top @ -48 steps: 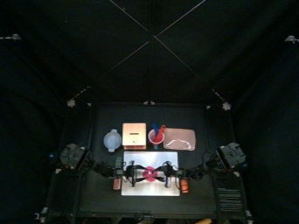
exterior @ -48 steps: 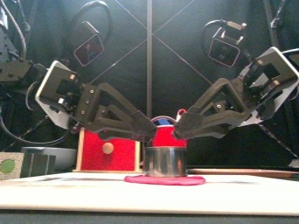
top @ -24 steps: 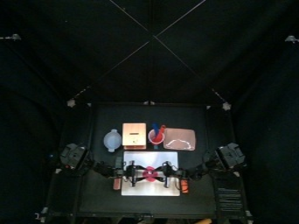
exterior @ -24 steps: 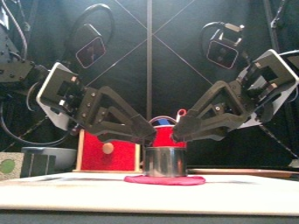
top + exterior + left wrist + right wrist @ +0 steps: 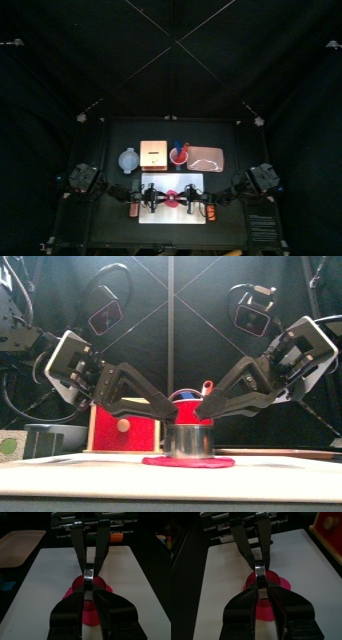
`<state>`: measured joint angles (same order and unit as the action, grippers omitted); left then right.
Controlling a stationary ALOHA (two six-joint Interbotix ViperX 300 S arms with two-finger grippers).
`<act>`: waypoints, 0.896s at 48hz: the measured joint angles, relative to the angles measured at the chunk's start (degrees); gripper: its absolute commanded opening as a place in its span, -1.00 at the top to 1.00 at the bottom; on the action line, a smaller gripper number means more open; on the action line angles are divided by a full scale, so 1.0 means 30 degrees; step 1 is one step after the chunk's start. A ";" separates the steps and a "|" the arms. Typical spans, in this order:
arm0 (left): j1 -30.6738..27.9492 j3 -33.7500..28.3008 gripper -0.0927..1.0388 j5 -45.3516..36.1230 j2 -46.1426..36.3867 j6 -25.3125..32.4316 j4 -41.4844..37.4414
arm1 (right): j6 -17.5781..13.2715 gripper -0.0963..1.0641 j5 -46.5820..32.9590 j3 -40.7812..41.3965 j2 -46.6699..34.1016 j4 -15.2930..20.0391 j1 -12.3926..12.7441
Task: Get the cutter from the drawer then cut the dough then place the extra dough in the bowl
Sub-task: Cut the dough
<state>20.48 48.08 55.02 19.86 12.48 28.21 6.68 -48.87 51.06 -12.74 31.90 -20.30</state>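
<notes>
Cutter (image 5: 190, 440): round, shiny metal, upright on pink dough (image 5: 189, 462), axis vertical. Left gripper (image 5: 89, 587), right gripper (image 5: 260, 584): jaws nearly closed, pinching strap handle, opposite sides.

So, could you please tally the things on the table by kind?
Cutting board: 1
Dough disc: 1
Metal cutter: 1
Wooden box: 1
Bowl: 1
Pink tray: 1
Red cup: 1
Toy knives: 2
Small things beside the board: 2
Total: 11

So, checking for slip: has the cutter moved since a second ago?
No. The cutter stands at the same spot on the dough, right of the drawer.
</notes>
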 measured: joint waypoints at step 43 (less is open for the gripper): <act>0.0234 -0.0059 -0.16 -0.1289 -0.0029 -0.0410 -0.0029 | -0.0059 -0.04 0.3457 -0.0322 -0.0029 0.0527 0.0234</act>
<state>21.18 47.90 51.15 19.78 11.25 28.13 6.50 -38.50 50.10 -12.83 33.49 -19.60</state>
